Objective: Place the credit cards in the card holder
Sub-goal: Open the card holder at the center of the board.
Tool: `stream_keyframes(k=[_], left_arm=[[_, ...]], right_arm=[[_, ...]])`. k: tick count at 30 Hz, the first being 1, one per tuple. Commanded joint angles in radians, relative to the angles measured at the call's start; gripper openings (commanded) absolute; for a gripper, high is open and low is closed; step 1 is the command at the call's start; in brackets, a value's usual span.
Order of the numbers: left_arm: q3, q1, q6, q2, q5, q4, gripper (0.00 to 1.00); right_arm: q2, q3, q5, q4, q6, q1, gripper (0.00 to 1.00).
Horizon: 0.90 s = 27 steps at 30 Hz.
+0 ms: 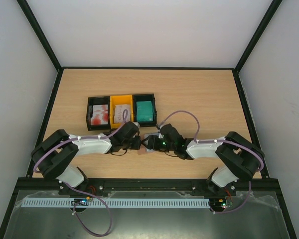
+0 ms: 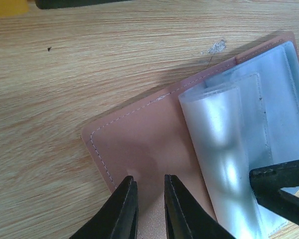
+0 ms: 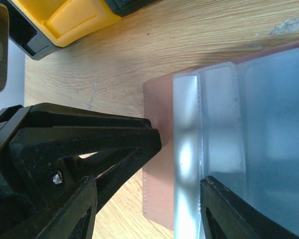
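The card holder (image 2: 139, 134) lies open on the wood between the two arms, pinkish-brown cover to the left and pale translucent pockets (image 2: 224, 149) to the right. My left gripper (image 2: 150, 181) is closed to a narrow gap, its tips down on the cover near its edge. My right gripper (image 3: 149, 181) is open and straddles the pockets (image 3: 214, 124), with nothing in it. The credit cards sit in three trays at the back: red-and-white (image 1: 99, 115), pale (image 1: 121, 111) and teal (image 1: 144, 110). From above, the holder (image 1: 145, 150) is mostly hidden under both grippers.
The row of black and yellow trays (image 1: 120, 97) stands just behind the grippers; a yellow tray corner (image 3: 74, 20) shows in the right wrist view. One right finger (image 2: 284, 189) reaches into the left wrist view. Black frame rails edge the table.
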Motion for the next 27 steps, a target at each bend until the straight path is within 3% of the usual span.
stream_keyframes(k=[1, 6, 12, 19, 27], left_arm=[[-0.033, -0.002, -0.022, -0.011, 0.011, -0.024, 0.17], [-0.043, -0.002, -0.047, -0.056, -0.022, -0.021, 0.17], [-0.058, -0.001, -0.106, -0.136, -0.115, -0.056, 0.18], [-0.077, 0.000, -0.151, -0.254, -0.172, -0.078, 0.18], [-0.081, 0.026, -0.143, -0.364, -0.140, -0.064, 0.20]], right_arm=[[0.009, -0.026, -0.041, 0.109, 0.057, 0.006, 0.56], [-0.002, -0.058, -0.081, 0.230, 0.124, 0.005, 0.55], [0.030, -0.043, -0.053, 0.197, 0.126, 0.005, 0.55], [0.068, -0.052, -0.106, 0.303, 0.180, 0.006, 0.54], [0.128, -0.042, -0.164, 0.339, 0.177, 0.007, 0.68]])
